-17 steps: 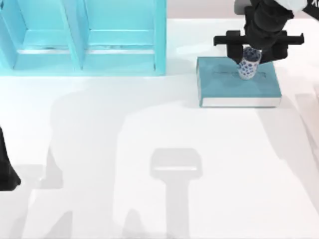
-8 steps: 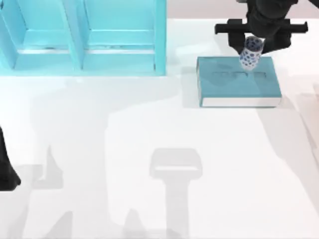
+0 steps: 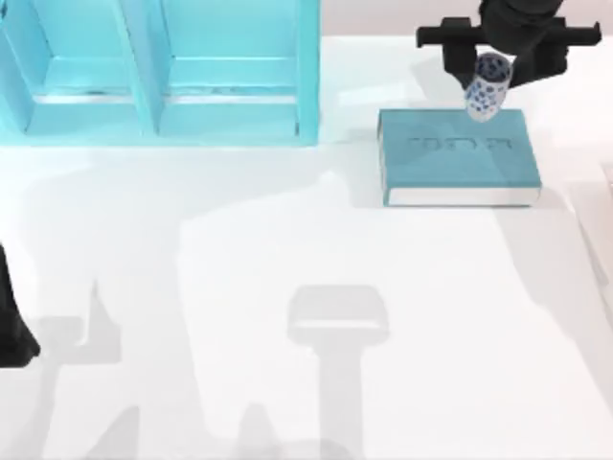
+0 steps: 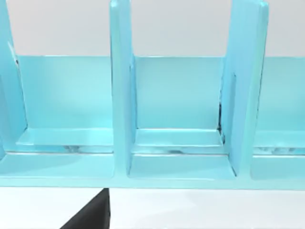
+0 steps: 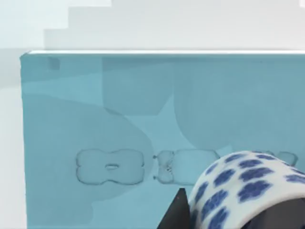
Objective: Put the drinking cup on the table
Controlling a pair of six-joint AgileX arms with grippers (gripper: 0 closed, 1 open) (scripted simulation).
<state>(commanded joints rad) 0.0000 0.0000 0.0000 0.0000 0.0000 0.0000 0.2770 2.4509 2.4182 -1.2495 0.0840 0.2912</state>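
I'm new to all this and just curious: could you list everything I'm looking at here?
drinking cup: one, white with blue dots, held in the air over the far edge of the book
book: one, teal, lying flat on the table's right far part
shelf unit: one, turquoise, upright dividers, far left of the table
table: one, plain white, under everything
right hand: black, shut on the drinking cup, above the book
left arm: black, parked at the table's left edge

The small white, blue-dotted drinking cup looks smooth and glazed; under the right gripper, the teal hardback book's cover looks matt with embossed lettering.
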